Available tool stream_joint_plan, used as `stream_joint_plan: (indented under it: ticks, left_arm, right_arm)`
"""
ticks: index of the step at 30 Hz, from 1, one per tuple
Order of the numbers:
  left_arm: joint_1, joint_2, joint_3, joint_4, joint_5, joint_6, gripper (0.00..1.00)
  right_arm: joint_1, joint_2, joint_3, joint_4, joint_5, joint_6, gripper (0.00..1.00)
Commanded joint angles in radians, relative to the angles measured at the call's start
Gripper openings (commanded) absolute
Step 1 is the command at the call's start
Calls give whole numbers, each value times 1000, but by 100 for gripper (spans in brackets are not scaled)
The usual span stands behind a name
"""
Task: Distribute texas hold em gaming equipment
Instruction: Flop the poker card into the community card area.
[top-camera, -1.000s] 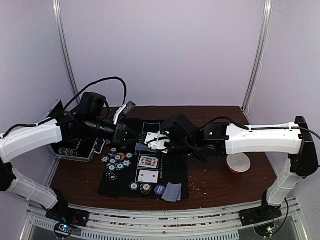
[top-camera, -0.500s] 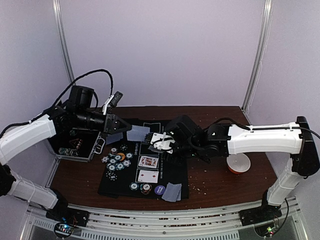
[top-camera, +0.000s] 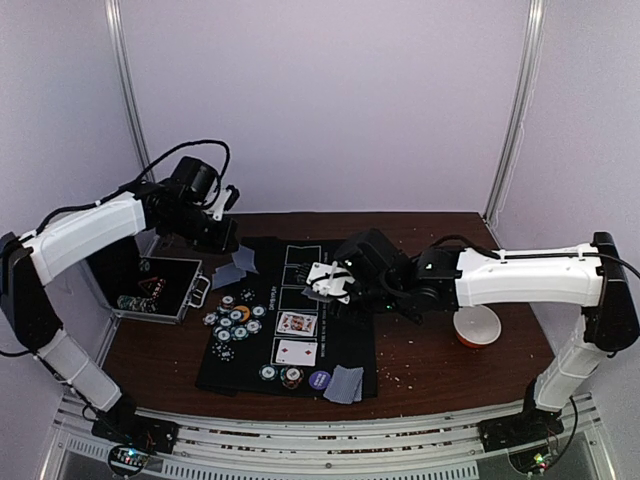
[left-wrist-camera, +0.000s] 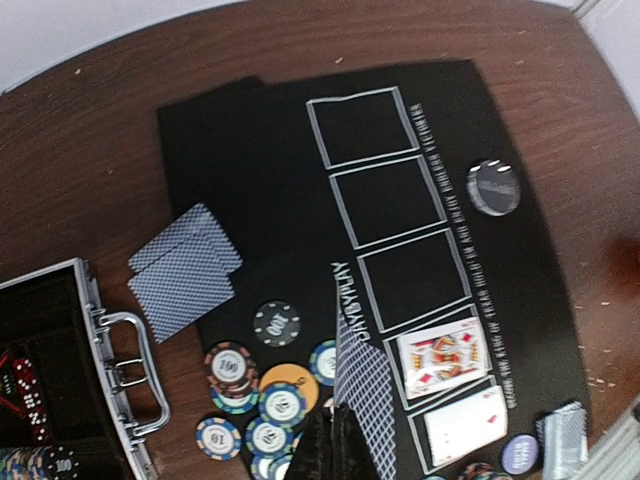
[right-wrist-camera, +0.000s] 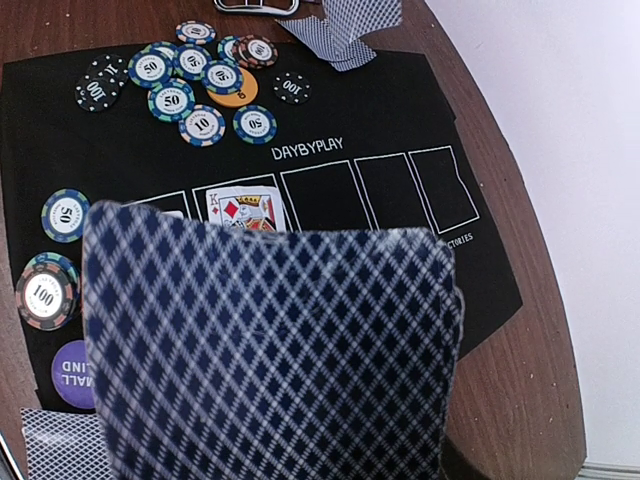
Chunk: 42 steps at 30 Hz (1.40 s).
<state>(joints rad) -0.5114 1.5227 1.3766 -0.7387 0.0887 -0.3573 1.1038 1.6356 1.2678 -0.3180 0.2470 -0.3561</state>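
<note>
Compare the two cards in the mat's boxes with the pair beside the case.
The boxed cards lie face up, a king and a red-pip card. The pair by the case lies face down, showing blue-checked backs. The boxed cards sit apart, one per box, squared to the outlines. The pair overlaps, askew at the edge of the mat. Both sets lie flat and unheld.

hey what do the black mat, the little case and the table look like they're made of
Black mat: looks like soft felt or fabric, matte, white printed boxes. Case: seemingly aluminium, shiny ribbed silver rim and handle. Table: dark brown wood or wood-look laminate, faint grain; which one is unclear.
</note>
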Motion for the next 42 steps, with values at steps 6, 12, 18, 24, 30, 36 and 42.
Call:
stream_joint_plan:
  ticks: [6, 12, 18, 24, 30, 36, 42]
  left_arm:
    - [-157, 333, 249, -167, -419, 0, 0]
    - [-241, 490, 340, -225, -569, -15, 0]
    - [-292, 604, 409, -231, -547, -17, 0]
    - [-292, 664, 417, -145, -360, -21, 0]
    - [-293, 727, 447, -87, -255, -55, 0]
    - [-287, 765, 463, -28, -174, -103, 0]
    - [-267, 791, 461, 17, -80, -154, 5]
  right_arm:
    - [-3, -68, -41, 21, 4, 24, 45]
    - [-4, -86, -54, 14, 1, 28, 44]
    - [-5, -90, -57, 11, -2, 34, 45]
    - [-4, -90, -55, 7, -6, 36, 45]
    - [-3, -94, -54, 4, -4, 41, 45]
    - [-3, -97, -59, -3, -3, 46, 45]
    - [-4, -102, -62, -7, 1, 50, 45]
